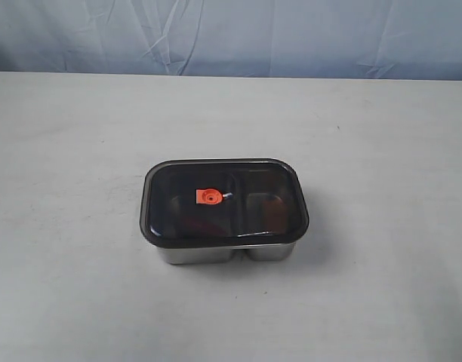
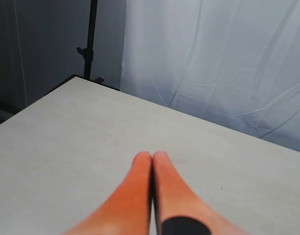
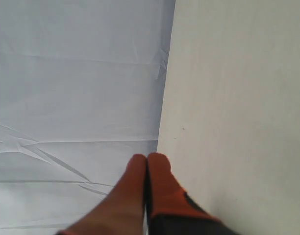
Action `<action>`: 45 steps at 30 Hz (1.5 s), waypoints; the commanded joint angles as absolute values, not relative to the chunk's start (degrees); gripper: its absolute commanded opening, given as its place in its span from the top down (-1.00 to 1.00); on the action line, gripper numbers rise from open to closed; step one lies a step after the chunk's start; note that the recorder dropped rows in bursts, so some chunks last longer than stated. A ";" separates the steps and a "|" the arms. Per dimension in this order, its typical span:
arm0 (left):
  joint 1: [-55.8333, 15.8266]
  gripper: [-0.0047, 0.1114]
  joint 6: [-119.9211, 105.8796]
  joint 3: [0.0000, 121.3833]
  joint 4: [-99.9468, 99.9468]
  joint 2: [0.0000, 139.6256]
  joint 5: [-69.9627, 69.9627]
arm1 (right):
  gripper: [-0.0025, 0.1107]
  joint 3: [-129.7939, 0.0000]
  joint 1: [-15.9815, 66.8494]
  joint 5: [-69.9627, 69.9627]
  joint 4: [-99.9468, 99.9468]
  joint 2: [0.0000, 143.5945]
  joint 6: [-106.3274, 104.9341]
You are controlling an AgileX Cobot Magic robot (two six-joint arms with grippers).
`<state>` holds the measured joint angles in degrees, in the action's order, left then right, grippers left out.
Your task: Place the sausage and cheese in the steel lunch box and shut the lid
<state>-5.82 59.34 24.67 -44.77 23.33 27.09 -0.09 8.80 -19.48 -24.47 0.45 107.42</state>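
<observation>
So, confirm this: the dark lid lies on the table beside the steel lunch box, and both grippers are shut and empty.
One thing is off: the exterior view shows the lid sitting on top of the steel lunch box, not beside it. The left gripper and right gripper are indeed shut and empty.

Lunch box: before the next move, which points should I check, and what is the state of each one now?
1. Lid lies over the whole lunch box: ok.
2. Lid pressed tight all round: cannot tell.
3. Sausage and cheese inside: cannot tell; the dark lid hides the compartments.
4. Left gripper shut, holding nothing: ok.
5. Right gripper shut, holding nothing: ok.
6. Both arms away from the lunch box: ok; neither shows in the exterior view.
</observation>
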 commanded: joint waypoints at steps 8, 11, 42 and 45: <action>-5.82 0.92 59.52 24.17 -44.77 16.42 27.03 | 0.97 0.00 8.69 -19.21 -25.27 0.00 107.01; -5.82 0.92 59.38 24.17 -44.77 13.01 27.03 | 0.97 0.00 8.69 -19.21 -25.27 0.00 107.01; -5.82 0.92 59.38 12.16 -44.85 2.38 27.15 | 0.97 0.00 8.69 -19.21 -25.33 0.00 107.01; -5.82 0.92 59.38 12.16 -44.85 1.46 27.15 | 0.97 0.00 8.69 -19.21 -25.33 0.00 107.01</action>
<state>-5.82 59.34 12.45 -44.67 2.41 27.21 -0.09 8.80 -19.48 -24.47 0.45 107.42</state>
